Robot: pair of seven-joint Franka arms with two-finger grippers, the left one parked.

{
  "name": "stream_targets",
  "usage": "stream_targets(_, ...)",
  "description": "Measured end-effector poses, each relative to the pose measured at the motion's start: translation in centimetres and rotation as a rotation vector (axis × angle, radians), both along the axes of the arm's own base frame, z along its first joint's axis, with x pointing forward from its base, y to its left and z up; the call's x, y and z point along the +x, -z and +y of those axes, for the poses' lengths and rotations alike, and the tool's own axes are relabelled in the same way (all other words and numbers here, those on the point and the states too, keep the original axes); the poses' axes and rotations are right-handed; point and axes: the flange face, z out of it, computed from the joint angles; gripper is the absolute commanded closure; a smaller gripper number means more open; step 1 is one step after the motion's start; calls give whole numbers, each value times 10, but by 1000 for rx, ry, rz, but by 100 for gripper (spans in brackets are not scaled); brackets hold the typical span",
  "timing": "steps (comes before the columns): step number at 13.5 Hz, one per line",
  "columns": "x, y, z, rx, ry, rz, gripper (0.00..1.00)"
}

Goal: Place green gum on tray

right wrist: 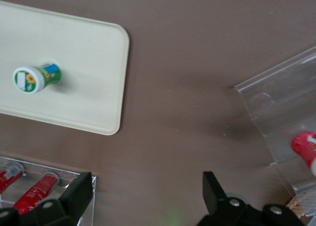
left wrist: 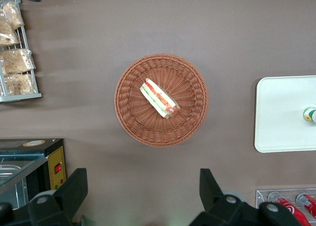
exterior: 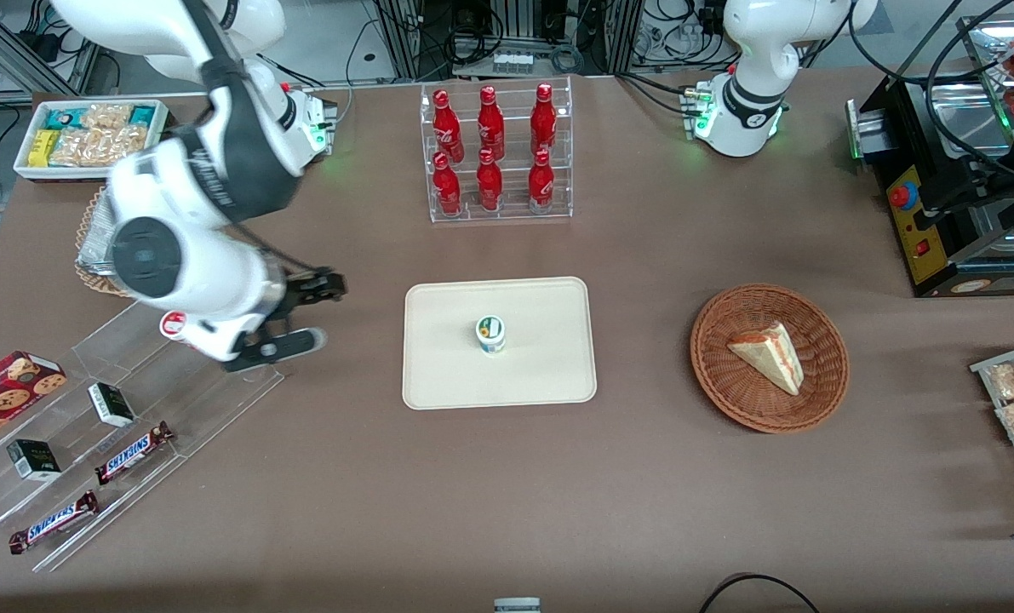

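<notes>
- Robotics lab with a mock shop layout: brown-covered table (exterior: 643,477) backed by aluminium frames and cable bundles (exterior: 507,34).
- Landmark: acrylic rack of red soda bottles (exterior: 496,153).
- Nearer the front camera than the rack: cream tray (exterior: 438,383).
- Toward the working arm's end: clear stepped shelf (exterior: 123,409) with Snickers bars (exterior: 132,452).
- Toward the parked arm's end: wicker basket (exterior: 822,383) and black machine (exterior: 941,196).

White arm (exterior: 191,247), black pincer (exterior: 302,317)
</notes>
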Motion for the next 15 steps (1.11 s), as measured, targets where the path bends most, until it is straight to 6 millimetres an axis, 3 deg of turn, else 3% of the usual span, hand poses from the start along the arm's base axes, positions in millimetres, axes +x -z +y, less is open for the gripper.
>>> stream_targets(3, 4, -15, -67, 16, 79, -16, 1)
stream_targets(9, -18, -48, -146, -39, 46, -51, 1)
stream_targets(11, -25, -56, -165, -37, 67, -49, 1)
stream_targets(15, -43, -75, -175, -44, 80, -25, 1)
